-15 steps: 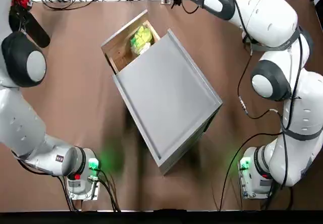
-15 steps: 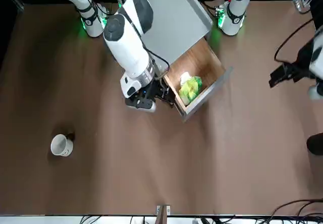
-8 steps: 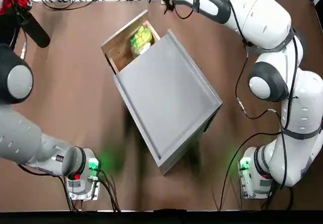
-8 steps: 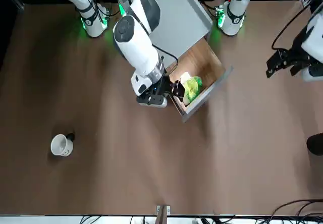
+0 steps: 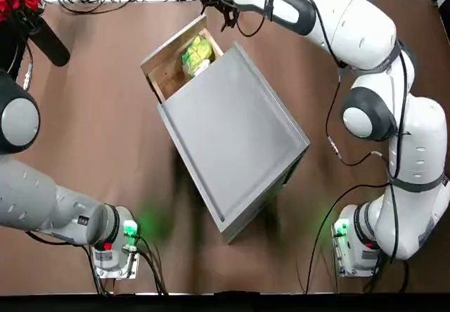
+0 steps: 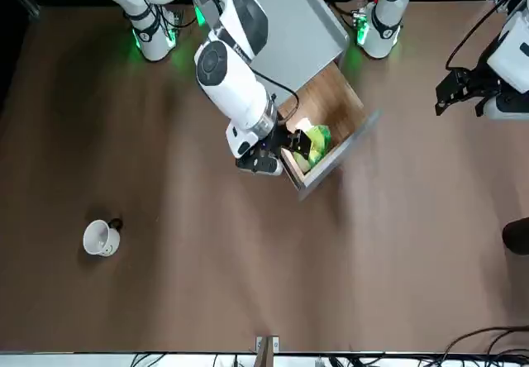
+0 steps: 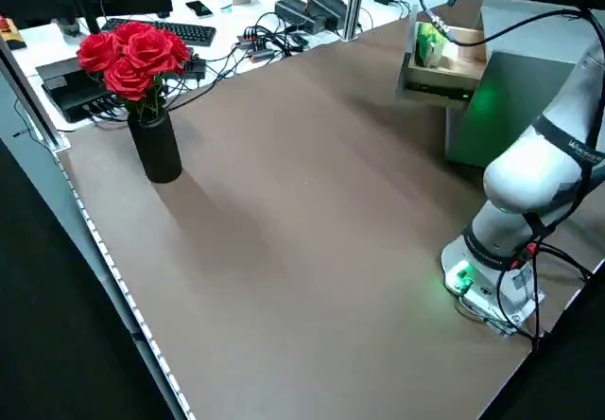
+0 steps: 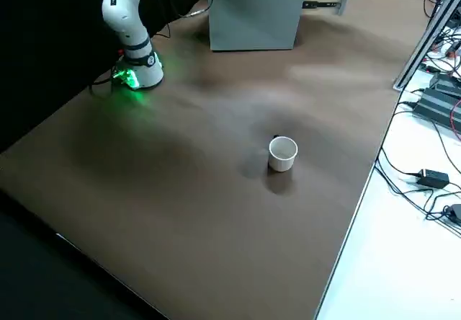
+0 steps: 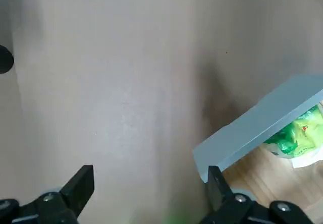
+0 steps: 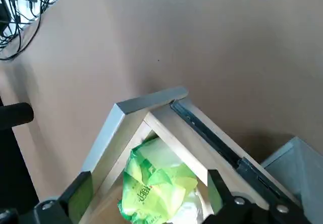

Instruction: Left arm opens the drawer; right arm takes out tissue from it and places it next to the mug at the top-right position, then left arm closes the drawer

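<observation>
While the drawer [image 5: 169, 76] stands open at the far-left end of the grey rectangular cabinet [image 5: 232, 136], the tissue packet [image 10: 154, 183], green and yellow with some white, lies inside it on the light brown wooden interior. The right gripper [image 10: 151, 176] is at the drawer's right side wall, above the packet — its two fingers spread, their green pads [image 10: 81, 200] facing each other with nothing pinched. The left gripper [image 9: 151, 171] hangs over the tabletop [image 6: 207, 284], left of the drawer and apart from it — its fingers likewise spread and holding nothing. The white mug [image 6: 99, 238] stands upright at the far right, well apart from the cabinet. Red roses [image 7: 135, 58] in a black vase [image 7: 156, 146] occupy the far left
</observation>
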`<action>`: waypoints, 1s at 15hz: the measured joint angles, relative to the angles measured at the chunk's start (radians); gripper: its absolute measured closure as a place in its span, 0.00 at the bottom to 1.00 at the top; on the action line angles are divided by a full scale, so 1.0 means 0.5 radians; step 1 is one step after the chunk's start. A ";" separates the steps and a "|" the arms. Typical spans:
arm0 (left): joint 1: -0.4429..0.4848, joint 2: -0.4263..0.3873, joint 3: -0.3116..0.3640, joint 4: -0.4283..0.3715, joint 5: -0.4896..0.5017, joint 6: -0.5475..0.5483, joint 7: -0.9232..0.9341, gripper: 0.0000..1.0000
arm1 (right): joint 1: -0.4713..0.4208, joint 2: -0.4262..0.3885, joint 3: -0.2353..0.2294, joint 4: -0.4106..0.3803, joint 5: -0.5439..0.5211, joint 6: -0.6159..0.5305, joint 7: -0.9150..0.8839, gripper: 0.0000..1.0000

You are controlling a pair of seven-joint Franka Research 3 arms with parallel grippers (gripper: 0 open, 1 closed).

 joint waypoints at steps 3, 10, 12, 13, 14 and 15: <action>0.003 0.013 0.000 -0.010 0.000 0.001 -0.012 0.00 | 0.007 0.041 0.017 0.023 0.003 0.026 0.000 0.00; 0.013 0.037 0.002 -0.017 0.001 0.014 -0.017 0.00 | 0.011 0.082 0.030 0.033 0.008 0.042 0.009 0.00; 0.013 0.044 0.002 -0.018 0.001 0.016 -0.017 0.00 | 0.018 0.096 0.035 0.033 0.010 0.091 0.026 0.01; 0.013 0.047 0.002 -0.018 0.001 0.016 -0.017 0.00 | 0.022 0.102 0.035 0.033 0.010 0.108 0.036 0.02; 0.013 0.049 0.002 -0.018 0.001 0.017 -0.017 0.00 | 0.026 0.108 0.036 0.033 0.010 0.123 0.044 0.02; 0.013 0.050 0.002 -0.018 0.001 0.017 -0.017 0.00 | 0.031 0.113 0.036 0.033 0.010 0.132 0.051 0.02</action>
